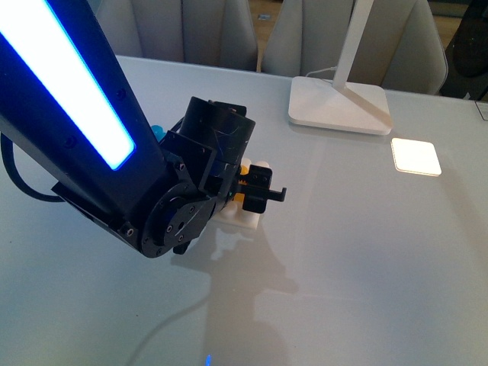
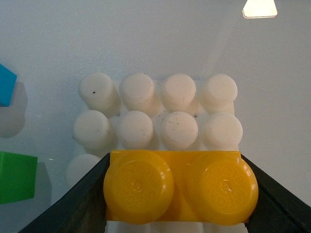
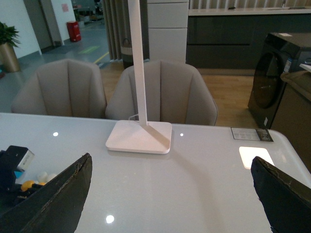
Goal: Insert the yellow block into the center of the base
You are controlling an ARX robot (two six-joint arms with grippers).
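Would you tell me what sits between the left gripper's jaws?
The small yellow two-stud plastic block, gripped at both ends, as the left wrist view shows.

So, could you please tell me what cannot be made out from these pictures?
- Whether the yellow block is pressed onto the base: left wrist view, the block hides the near studs; front view, the left arm covers most of both.
- Green brick and blue brick: cut off by the left wrist view's edge.
- Lamp: its head lies beyond the edge in front and right wrist views.
- Right gripper: only its two fingertips show, right wrist view.
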